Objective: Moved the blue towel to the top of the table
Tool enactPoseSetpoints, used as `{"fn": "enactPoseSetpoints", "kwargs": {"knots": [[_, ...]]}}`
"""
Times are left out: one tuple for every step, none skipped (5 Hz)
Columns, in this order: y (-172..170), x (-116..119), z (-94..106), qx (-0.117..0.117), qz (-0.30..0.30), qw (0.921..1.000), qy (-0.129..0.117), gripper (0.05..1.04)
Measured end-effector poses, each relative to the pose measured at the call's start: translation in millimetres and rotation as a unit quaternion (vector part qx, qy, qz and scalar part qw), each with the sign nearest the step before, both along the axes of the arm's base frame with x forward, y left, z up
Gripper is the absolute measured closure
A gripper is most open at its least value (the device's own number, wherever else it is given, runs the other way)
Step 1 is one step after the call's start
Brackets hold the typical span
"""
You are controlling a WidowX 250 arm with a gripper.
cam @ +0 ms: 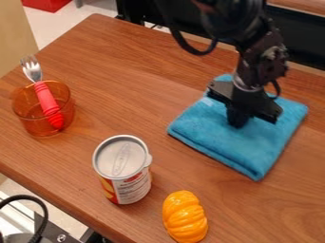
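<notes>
You were looking down at a slant on a wood-grain table (114, 66) filling most of the frame, its corner at upper left, pale floor (89, 8) beyond. Its front edge ran from the left side down to bottom centre. The black arm (257, 54) entered from the top, its upper part cut off. Your blue towel (215, 135) lay folded right of centre, bare wood between it and the can (124, 163) at lower centre-left. An orange see-through cup (28, 111) stood at left, a ribbed orange toy (184, 216) at bottom centre. The gripper (237, 121) hid part of the towel; you couldn't tell whether it was apart, together or clamped. A red-handled fork (47, 99) leaned in the cup.
</notes>
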State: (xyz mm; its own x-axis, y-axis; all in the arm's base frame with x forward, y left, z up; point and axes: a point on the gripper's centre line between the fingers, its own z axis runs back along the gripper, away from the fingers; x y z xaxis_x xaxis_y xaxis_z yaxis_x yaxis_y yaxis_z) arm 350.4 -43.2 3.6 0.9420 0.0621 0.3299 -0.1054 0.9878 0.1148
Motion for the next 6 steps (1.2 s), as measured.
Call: {"fn": "enactPoseSetpoints", "kwargs": {"knots": [[27.6, 1.1, -0.9, -0.009, 0.038, 0.9992, 0.012, 1.031], [53.2, 2.1, -1.0, -0.004, 0.058, 0.9983, 0.010, 1.031], [73.5, 5.9, -1.5, 0.024, 0.039, 0.9989, 0.005, 1.031], [99.1, 15.9, -2.5, 0.045, 0.018, 0.9988, 0.003, 1.031], [111.3, 19.1, -3.2, 0.053, 0.011, 0.9985, 0.009, 1.031], [116.6, 18.2, -2.9, 0.045, 0.012, 0.9988, 0.011, 1.031]]}}
